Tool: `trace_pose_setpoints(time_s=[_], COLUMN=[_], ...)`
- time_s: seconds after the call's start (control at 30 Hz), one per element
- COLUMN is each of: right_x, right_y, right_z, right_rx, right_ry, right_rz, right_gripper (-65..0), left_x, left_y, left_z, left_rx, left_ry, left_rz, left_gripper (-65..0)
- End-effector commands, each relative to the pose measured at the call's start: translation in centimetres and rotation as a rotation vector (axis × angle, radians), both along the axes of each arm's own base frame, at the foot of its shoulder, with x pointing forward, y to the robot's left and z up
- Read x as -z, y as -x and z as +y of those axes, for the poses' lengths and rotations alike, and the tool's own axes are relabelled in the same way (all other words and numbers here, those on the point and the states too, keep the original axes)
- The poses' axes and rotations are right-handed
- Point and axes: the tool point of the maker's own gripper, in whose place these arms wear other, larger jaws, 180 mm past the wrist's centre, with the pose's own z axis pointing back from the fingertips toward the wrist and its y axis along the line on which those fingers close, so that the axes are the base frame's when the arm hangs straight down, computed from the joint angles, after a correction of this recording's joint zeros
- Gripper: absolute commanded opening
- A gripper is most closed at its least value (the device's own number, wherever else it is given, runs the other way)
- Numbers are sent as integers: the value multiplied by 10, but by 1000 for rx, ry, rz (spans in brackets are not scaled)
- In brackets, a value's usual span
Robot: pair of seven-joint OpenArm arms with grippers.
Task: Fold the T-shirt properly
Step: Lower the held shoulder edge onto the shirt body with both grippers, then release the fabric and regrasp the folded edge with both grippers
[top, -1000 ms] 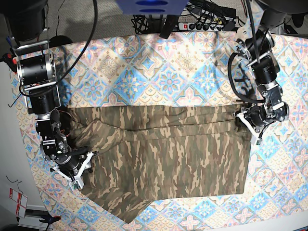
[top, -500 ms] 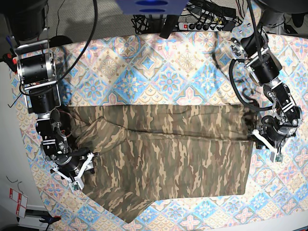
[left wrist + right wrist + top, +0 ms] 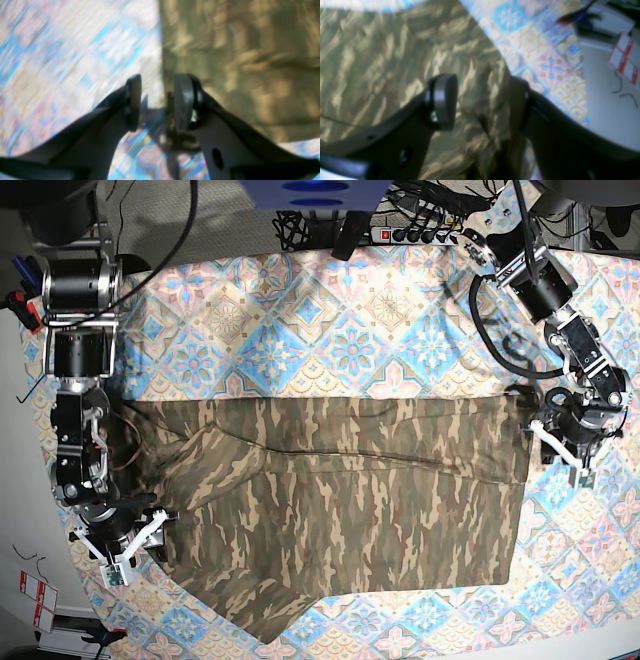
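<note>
The camouflage T-shirt [image 3: 370,500] lies flat across the tile-patterned cloth [image 3: 340,330], with a sleeve at the left and a straight edge at the right. My left gripper [image 3: 562,448] hovers at the shirt's upper right corner. In the left wrist view, which is blurred, this gripper [image 3: 157,100] is open with nothing between its fingers, and the T-shirt's edge [image 3: 225,62] runs just under the right finger. My right gripper [image 3: 135,548] is at the sleeve. In its wrist view it [image 3: 482,102] stands open over rumpled T-shirt fabric [image 3: 382,62].
A power strip [image 3: 430,230] and cables lie beyond the far edge. A red and white tag [image 3: 35,595] sits on the grey floor off the near left corner. The patterned cloth [image 3: 545,62] ends close to my right gripper.
My left gripper rose above the shirt's upper right corner. My right gripper rose at the sleeve and its jaws widened.
</note>
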Motion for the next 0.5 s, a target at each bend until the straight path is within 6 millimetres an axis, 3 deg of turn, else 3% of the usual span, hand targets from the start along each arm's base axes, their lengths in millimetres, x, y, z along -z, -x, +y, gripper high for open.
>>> trace_pose_setpoints(time_s=[0.0,0.37,0.47], right_x=[-13,26,36], right_y=[-1,68,85], right_z=[-7,-77,-96], right_rx=[13,227,285], right_ry=[-5,-47,-57], right_rz=[-31,103,152], right_gripper=[-331,-325,-268], left_x=[-20,-10,-9], left_y=[-9,0,1], left_z=[10,11,11], left_rx=[-8,-10,-10], left_ry=[-27,-31,-31], left_rz=[-57,-22,-16], left_gripper=[-426,-426,-426])
